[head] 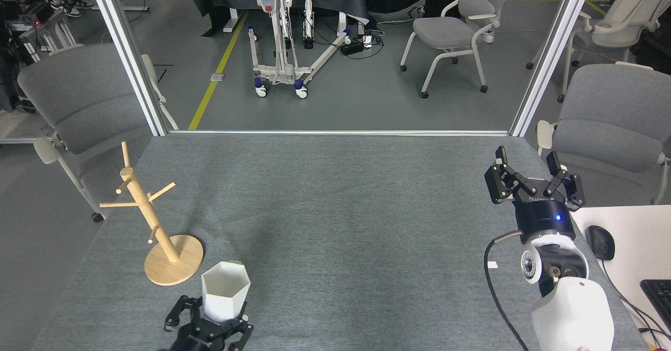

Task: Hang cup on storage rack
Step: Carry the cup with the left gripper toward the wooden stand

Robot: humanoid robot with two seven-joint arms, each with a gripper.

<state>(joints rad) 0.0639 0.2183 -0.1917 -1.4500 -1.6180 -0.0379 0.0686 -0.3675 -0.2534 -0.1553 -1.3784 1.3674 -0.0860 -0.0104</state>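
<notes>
The white faceted cup (225,289) stands upright with its hexagonal mouth facing up, near the table's front left. My left gripper (208,324) is at the bottom edge of the head view, shut on the cup's lower part; the handle is hidden. The wooden storage rack (151,216) stands on its round base (181,267) just left of the cup, apart from it, all pegs bare. At the table's right edge my right gripper (527,158) points away from me, open and empty.
A grey felt table (341,204) carries a small white tag (491,264). A white desk with a mouse (600,242) and keyboard (658,293) adjoins on the right. Grey chairs (613,115) and metal frame posts (545,57) stand behind the far edge.
</notes>
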